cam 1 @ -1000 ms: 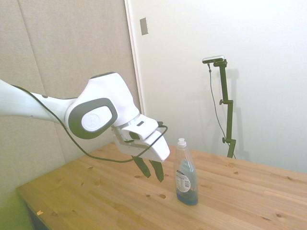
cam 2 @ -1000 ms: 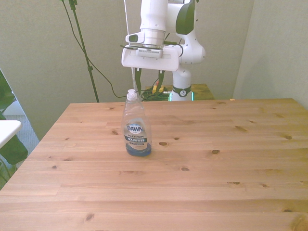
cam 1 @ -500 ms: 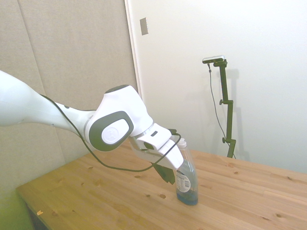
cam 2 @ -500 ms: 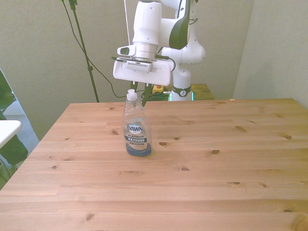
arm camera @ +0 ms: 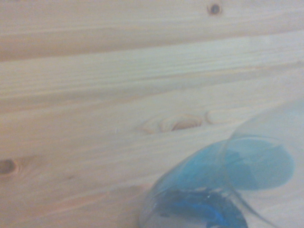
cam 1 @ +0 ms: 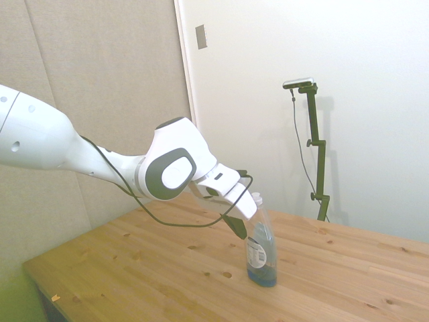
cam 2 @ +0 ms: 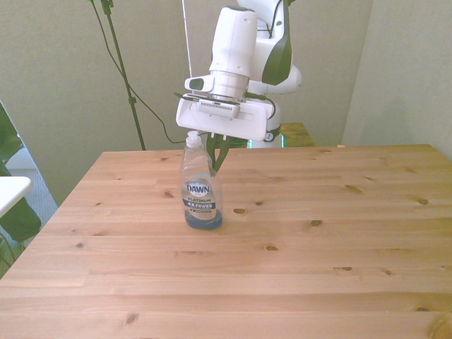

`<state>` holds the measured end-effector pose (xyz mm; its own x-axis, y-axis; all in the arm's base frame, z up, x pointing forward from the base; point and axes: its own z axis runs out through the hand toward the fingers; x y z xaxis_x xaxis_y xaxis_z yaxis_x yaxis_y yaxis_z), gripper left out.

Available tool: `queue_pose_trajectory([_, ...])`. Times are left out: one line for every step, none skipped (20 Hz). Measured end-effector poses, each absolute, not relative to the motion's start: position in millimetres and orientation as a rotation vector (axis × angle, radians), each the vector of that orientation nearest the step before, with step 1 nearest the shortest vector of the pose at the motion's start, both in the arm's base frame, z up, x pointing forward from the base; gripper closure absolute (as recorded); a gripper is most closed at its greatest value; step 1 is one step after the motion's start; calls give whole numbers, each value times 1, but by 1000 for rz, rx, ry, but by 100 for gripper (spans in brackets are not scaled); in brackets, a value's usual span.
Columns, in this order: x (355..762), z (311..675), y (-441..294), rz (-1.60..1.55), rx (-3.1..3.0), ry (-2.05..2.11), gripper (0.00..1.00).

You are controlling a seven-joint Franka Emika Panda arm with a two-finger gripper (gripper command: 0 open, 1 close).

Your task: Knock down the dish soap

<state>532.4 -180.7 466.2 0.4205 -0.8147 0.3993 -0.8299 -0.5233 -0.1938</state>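
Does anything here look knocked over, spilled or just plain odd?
Nothing stands out. The dish soap bottle stands upright on the wooden table, cap on, with no spill around it. The gripper sits close behind its upper part.

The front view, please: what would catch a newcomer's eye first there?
The dish soap stands upright toward the front view's left on the wooden table, blue liquid pooled inside its base. The white arm's gripper hangs just behind the bottle's neck, fingers pointing down beside the cap.
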Motion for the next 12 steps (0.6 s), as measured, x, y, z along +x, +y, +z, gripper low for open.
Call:
queue_pose_trajectory([536, 469, -185, 717, 2611, -1522, 100])
queue_pose_trajectory([539, 471, -190, 725, 2602, -1526, 100])
queue_pose_trajectory([543, 473, -196, 734, 2592, -1532, 100])
queue_pose_trajectory([547, 474, -202, 742, 2582, -1537, 100])
queue_pose_trajectory([553, 476, -208, 751, 2571, -1543, 100])
queue_pose_trajectory([558, 477, -214, 761, 2561, -1549, 100])
queue_pose_trajectory([564, 479, -220, 771, 2551, -1553, 100])
queue_pose_trajectory([569, 480, -225, 779, 2541, -1557, 100])
queue_pose_trajectory([575, 480, -231, 787, 2532, -1560, 100])
queue_pose_trajectory([580, 480, -235, 792, 2524, -1562, 100])
queue_pose_trajectory([584, 478, -240, 796, 2515, -1566, 100])
queue_pose_trajectory([589, 477, -245, 802, 2504, -1572, 100])
